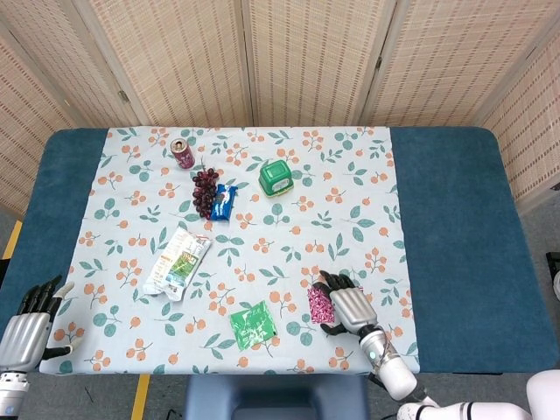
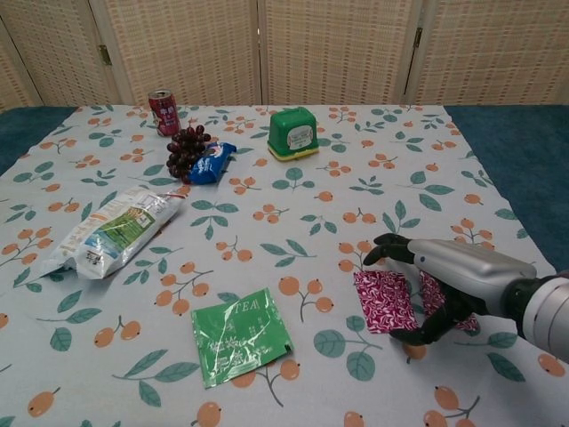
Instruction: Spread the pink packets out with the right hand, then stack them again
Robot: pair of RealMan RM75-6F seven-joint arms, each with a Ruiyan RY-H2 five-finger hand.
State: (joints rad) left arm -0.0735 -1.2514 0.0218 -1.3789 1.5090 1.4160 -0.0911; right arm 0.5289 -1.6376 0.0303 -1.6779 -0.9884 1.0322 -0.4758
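Note:
Two pink patterned packets lie side by side near the front right of the floral cloth. The left packet shows almost fully. The right packet is mostly hidden under my right hand. That hand arches over both, its fingertips at the left packet's far edge and its thumb at the near edge, not gripping it. My left hand hangs off the table's front left corner with its fingers spread, holding nothing.
A green tea packet lies left of the pink ones. Further left is a snack bag. At the back stand grapes, a blue wrapper, a red can and a green box.

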